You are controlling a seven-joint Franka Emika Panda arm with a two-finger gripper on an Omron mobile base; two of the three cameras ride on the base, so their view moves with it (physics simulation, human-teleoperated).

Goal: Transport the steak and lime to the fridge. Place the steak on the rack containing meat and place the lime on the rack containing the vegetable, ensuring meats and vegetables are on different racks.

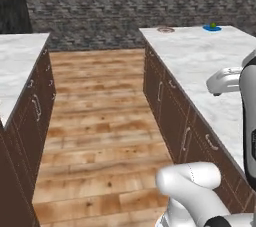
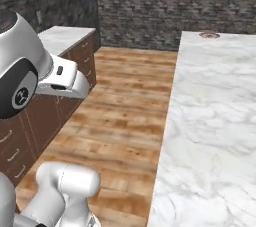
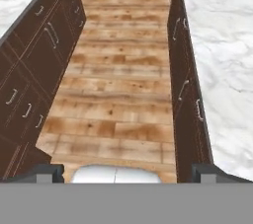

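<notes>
two dark fingertips (image 3: 49, 172) sit spread wide with nothing between them above the wooden floor (image 3: 123, 85), so the likeliest slip is the base clipping the dark cabinets (image 1: 172, 106) while closing on the marble counter (image 1: 200, 66), where a small green ball, probably the lime (image 1: 212, 24), rests on a blue dish (image 1: 212, 28) at the far end.

Light even and flat throughout, rendered; no single source to be told. Marble surface (image 1: 200, 56) reads bright, near washed-out in the hand view, veining soft. Wood floor (image 1: 100, 121) mid-toned with a mild sheen, no hard glare. Brick wall (image 1: 125, 6) dim and grainy. Cabinet fronts (image 3: 34, 65) very dark, detail lost save the pale handles. Shadows faint: slight darkening at the foot of the cabinets. Textures soft and blocky, edges jagged, low resolution. Far small items on the surface blurred. Strong perspective convergence in the hand view; no bending at edges.
</notes>
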